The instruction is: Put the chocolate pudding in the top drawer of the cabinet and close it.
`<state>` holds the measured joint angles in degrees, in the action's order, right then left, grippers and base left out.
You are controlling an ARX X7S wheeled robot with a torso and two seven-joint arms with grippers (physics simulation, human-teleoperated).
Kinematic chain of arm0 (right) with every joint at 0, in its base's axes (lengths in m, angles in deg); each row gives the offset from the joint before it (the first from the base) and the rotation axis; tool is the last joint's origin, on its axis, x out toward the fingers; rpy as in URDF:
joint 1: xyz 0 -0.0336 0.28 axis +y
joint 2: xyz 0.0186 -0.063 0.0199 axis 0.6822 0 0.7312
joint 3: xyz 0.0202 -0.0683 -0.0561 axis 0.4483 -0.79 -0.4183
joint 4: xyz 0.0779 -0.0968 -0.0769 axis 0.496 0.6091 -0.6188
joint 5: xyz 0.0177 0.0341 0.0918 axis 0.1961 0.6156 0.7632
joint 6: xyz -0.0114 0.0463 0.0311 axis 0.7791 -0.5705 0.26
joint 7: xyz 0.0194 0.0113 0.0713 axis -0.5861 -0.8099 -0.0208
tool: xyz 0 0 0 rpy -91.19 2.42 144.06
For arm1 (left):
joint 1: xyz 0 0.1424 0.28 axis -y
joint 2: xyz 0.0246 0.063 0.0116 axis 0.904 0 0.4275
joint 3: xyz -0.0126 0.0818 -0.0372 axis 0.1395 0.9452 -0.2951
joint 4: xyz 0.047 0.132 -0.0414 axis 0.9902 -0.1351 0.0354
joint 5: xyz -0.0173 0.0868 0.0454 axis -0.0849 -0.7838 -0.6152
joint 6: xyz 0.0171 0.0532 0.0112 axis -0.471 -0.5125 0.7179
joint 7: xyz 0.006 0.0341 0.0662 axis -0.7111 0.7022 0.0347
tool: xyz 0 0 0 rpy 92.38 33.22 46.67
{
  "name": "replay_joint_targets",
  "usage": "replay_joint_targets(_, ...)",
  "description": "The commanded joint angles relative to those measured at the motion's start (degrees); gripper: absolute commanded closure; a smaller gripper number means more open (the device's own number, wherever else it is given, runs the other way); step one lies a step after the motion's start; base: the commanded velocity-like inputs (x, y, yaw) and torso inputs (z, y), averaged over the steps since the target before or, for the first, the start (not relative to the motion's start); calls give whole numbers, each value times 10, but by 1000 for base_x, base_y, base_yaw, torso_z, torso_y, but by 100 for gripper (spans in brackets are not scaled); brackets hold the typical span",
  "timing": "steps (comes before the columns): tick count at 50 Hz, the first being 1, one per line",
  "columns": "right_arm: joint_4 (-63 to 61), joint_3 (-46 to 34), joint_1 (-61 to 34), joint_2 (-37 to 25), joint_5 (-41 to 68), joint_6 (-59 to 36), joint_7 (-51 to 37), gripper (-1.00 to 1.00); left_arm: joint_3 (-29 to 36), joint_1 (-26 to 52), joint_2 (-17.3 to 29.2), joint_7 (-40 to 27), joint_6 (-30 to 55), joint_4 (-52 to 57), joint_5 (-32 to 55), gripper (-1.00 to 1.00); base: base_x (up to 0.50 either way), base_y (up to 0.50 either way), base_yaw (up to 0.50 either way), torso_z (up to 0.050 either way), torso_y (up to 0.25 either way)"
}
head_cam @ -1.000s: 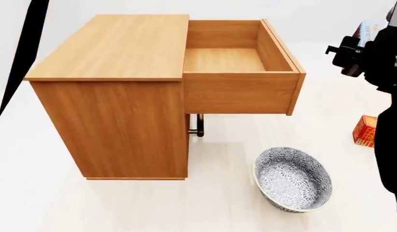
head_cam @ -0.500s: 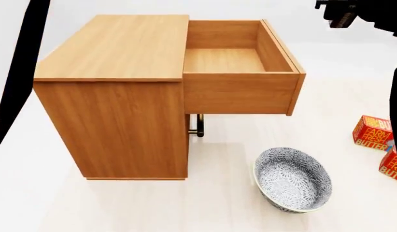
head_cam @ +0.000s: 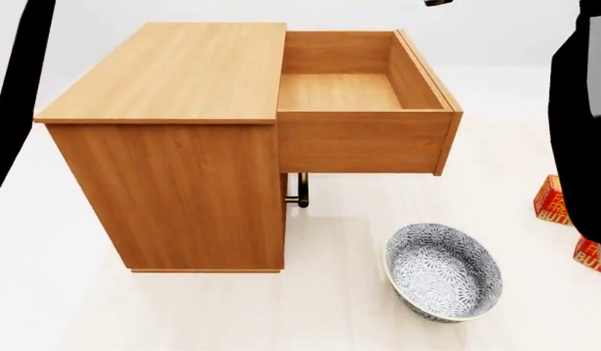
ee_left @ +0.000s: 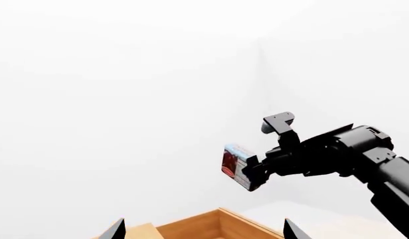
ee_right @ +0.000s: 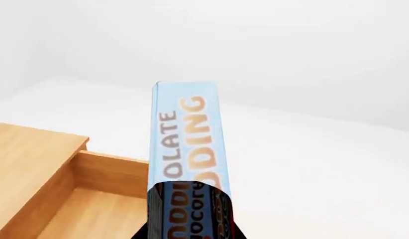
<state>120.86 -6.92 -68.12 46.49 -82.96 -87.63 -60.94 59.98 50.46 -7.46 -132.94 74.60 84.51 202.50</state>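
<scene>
The chocolate pudding (ee_right: 184, 144), a flat box with a light-blue face and a dark lower end, stands on edge between the fingers of my right gripper (ee_right: 189, 230), which is shut on it. In the left wrist view the pudding (ee_left: 235, 166) hangs in the air in the right gripper (ee_left: 253, 173), well above the wood. The cabinet (head_cam: 174, 73) has its top drawer (head_cam: 364, 139) pulled fully out, with nothing inside. That drawer (ee_right: 91, 204) lies below and to one side of the box. My left gripper (ee_left: 204, 231) is open, holding nothing, off to the left of the cabinet.
A patterned grey bowl (head_cam: 442, 270) sits on the floor in front of the drawer. Two red butter boxes (head_cam: 551, 199) (head_cam: 588, 254) lie at the right, partly behind my right arm (head_cam: 578, 110). The lower drawer's handle (head_cam: 303, 190) shows under the open drawer. My left arm (head_cam: 17, 95) crosses the left edge.
My right gripper with the box has risen out of the top of the head view. The right arm now covers part of the butter boxes.
</scene>
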Motion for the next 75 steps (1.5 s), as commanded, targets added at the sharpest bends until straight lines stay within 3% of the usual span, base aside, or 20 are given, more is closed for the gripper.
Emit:
replay_joint_targets(1,0,-27,-32,42,0,-51,70,100,-8,-3,4,3,1,-1,1,-100,0,0,0,0,0)
replay_joint_targets(9,0,-80,-31,57,51,-71,80,100,-8,0,3,5,2,-2,-1,-100,0,0,0,0,0)
replay_joint_targets(15,0,-224,-26,57,212,-83,54,100,5,20,6,0,-2,-2,6,-100,0,0,0,0,0)
replay_joint_targets(22,-6,-451,-15,57,438,-59,32,100,3,19,4,2,0,-3,2,-100,0,0,0,0,0)
replay_joint_targets(28,-3,-542,-2,57,528,-42,2,100,-4,12,4,2,-1,0,2,-100,0,0,0,0,0)
replay_joint_targets(38,0,-521,19,57,521,-46,-36,100,-18,-5,4,3,-1,3,2,-100,0,0,0,0,0)
replay_joint_targets(51,-1,-619,29,57,640,-38,-66,100,-33,-23,-1,7,0,6,-1,-100,0,0,0,0,0)
replay_joint_targets(62,0,-533,14,57,616,-82,-101,100,-48,-42,-5,12,7,3,-8,-100,0,0,0,0,0)
replay_joint_targets(75,0,-635,-4,57,761,-125,-145,100,-62,-54,-3,10,6,7,-2,-100,0,0,0,0,0)
